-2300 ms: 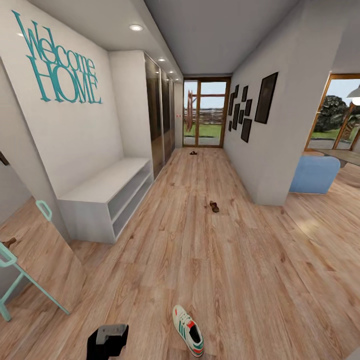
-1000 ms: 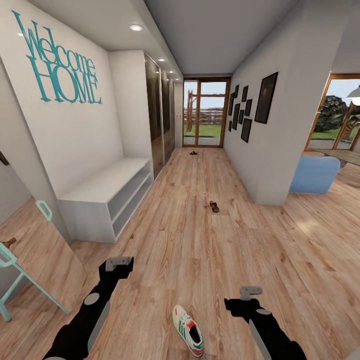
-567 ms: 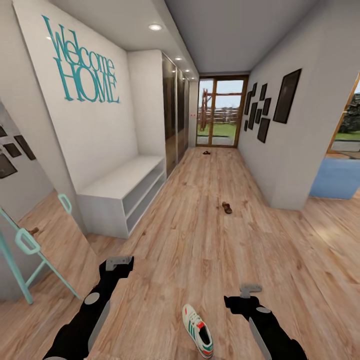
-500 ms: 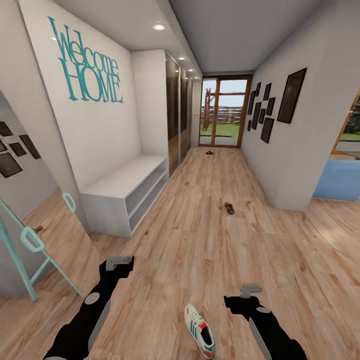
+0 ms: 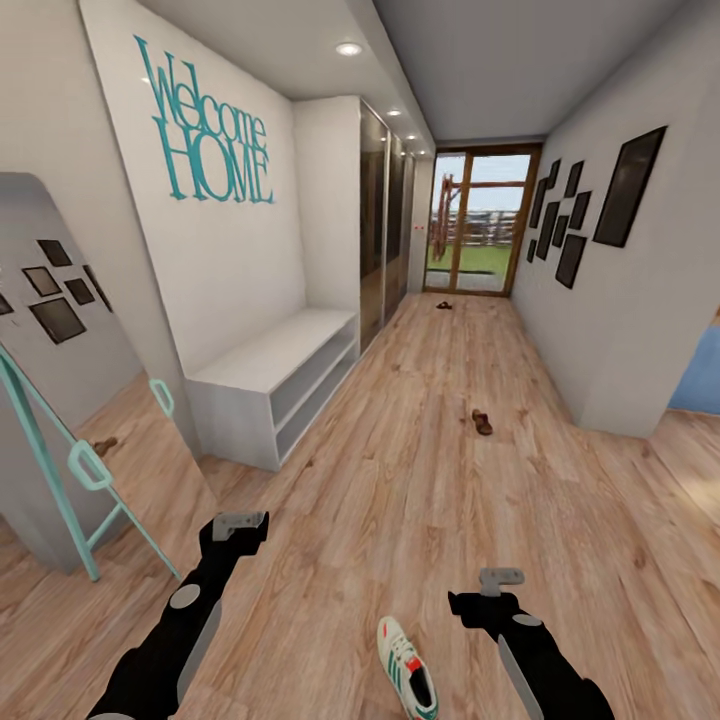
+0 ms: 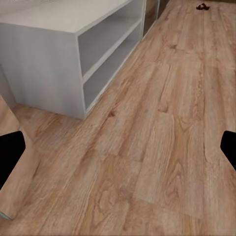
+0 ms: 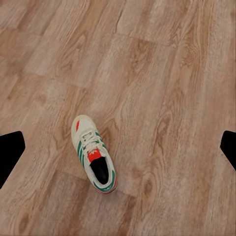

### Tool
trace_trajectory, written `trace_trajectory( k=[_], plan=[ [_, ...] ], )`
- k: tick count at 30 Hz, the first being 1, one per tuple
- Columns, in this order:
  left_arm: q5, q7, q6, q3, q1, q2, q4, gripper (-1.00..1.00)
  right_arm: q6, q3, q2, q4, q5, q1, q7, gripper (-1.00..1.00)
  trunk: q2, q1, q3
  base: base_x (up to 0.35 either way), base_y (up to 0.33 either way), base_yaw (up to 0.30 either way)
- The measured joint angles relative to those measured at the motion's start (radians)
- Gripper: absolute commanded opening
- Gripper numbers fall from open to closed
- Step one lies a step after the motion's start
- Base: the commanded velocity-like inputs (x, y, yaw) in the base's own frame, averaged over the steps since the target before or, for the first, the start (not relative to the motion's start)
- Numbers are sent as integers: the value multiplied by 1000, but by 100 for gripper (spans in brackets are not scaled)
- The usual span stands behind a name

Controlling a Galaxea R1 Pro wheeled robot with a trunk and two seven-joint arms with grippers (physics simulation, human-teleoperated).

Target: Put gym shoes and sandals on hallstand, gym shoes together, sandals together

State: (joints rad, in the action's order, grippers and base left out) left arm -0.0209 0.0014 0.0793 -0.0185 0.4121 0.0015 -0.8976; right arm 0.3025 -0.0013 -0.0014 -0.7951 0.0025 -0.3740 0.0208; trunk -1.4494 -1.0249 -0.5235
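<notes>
One cream-white gym shoe [image 5: 408,680] with green stripes lies on the corridor floor [image 5: 400,500] between my two arms; the right wrist view looks down on this gym shoe [image 7: 93,155]. A brown sandal [image 5: 482,422] lies mid-corridor and a second sandal [image 5: 443,305] near the glass door. The far sandal [image 6: 202,6] appears in the left wrist view. The white hallstand [image 5: 262,362] stands against the left wall, and this hallstand [image 6: 59,29] has nothing on its top. My left gripper [image 5: 240,520] and right gripper [image 5: 500,576] hover open and hold nothing.
A teal-framed standing mirror [image 5: 60,400] leans at the near left. Dark mirrored wardrobe doors [image 5: 375,230] follow the hallstand. A wall corner [image 5: 620,400] juts in at the right. A glass door [image 5: 478,225] ends the corridor.
Both arms have come up into the head view and then held their pose. The camera has turned left, so the whole picture has shifted right.
</notes>
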Motion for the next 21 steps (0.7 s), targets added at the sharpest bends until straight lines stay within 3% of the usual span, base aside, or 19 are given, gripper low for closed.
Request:
trace_trajectory(
  k=[21],
  plan=[
    [0, 0, 0, 1, 0, -1, 0, 100, 0, 0, 0, -1, 0, 0, 0, 100, 0, 0, 0, 145, -230, 260]
  ],
)
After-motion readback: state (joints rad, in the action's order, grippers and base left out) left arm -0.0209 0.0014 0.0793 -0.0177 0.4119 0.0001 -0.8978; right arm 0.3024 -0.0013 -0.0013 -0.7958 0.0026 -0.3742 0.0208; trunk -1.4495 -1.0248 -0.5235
